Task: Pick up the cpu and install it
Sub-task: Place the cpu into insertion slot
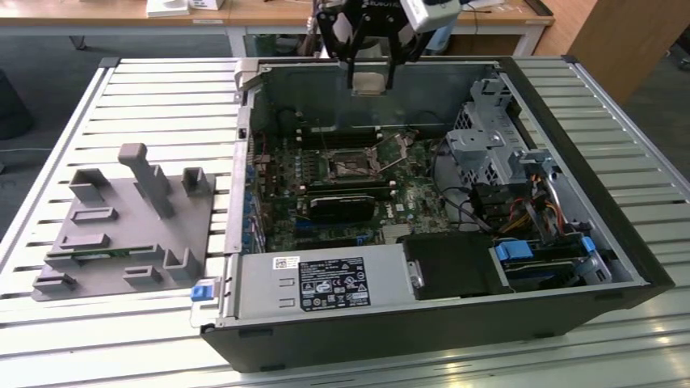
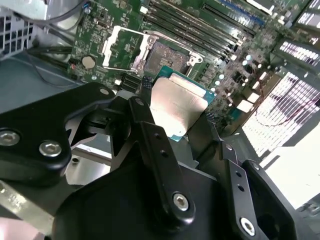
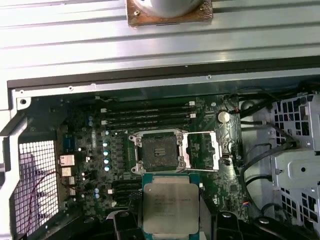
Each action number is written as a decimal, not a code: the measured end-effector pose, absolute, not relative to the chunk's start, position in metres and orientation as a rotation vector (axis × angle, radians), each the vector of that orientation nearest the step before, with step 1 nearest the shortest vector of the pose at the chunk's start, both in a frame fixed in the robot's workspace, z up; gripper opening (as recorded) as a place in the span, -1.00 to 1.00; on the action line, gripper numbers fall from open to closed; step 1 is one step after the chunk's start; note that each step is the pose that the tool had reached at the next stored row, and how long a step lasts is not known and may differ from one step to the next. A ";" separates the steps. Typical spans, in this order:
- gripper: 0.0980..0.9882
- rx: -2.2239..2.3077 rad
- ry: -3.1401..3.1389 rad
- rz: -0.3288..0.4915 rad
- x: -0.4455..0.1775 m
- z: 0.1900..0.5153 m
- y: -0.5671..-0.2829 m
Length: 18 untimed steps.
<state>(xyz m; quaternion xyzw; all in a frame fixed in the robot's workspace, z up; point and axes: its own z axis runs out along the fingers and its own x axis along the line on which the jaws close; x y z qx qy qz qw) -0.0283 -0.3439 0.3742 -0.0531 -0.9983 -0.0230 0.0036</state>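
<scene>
My gripper [image 1: 370,73] hangs above the back of the open computer case, shut on the cpu [image 1: 369,83], a thin square chip with a silvery top. In both wrist views the cpu [image 2: 177,107] [image 3: 170,205] sits between the black fingers [image 2: 145,100], held by two opposite edges. The motherboard's socket [image 1: 351,168] [image 3: 157,152] lies below and a little ahead of the chip. Its metal load plate [image 3: 202,150] is swung open to the side, leaving the dark socket square bare. The chip is in the air, apart from the board.
A grey fixture tray [image 1: 119,234] with upright pegs stands on the slatted table [image 1: 161,81] at the exterior view's left. Inside the case [image 1: 431,331] are a power supply [image 1: 313,283], a drive cage [image 1: 490,141], cables and memory slots [image 3: 147,115] beside the socket.
</scene>
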 end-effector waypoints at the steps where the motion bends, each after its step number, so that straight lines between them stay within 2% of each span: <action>1: 0.00 -0.189 -3.128 -0.072 -0.028 0.374 -0.344; 18: 0.00 -0.393 -3.112 -0.070 -0.028 0.372 -0.344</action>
